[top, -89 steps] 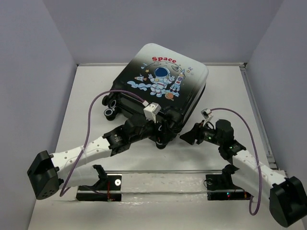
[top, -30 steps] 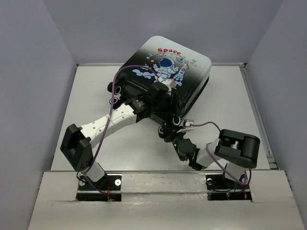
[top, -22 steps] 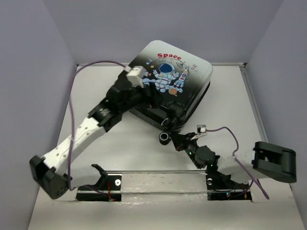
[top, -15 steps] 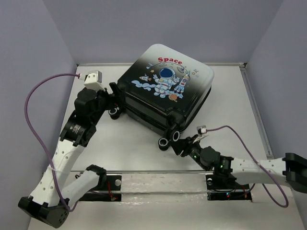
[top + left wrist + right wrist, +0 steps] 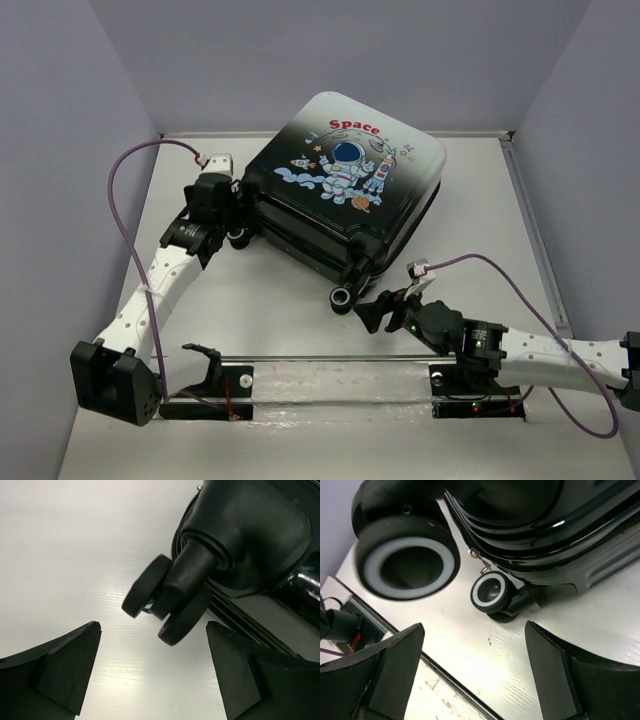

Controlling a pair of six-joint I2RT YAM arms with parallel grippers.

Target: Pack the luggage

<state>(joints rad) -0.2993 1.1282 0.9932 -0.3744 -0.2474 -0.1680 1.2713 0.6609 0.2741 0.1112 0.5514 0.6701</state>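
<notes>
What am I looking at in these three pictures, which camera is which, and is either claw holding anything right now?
Two white-and-black robot arms are bolted at the near edge of a white table, each ending in a two-finger gripper. The overhead picture looks down from behind them. A small hard-shell suitcase with an astronaut and red "Space" print lies flat and looks shut. The left gripper is at its left-side wheels and the right gripper is near its front-corner wheel. The other two pictures come from a camera on each wrist. The dark wedges at the bottom are that gripper's own fingers. Both grippers are open and hold nothing. The left wrist view faces a black caster wheel.
</notes>
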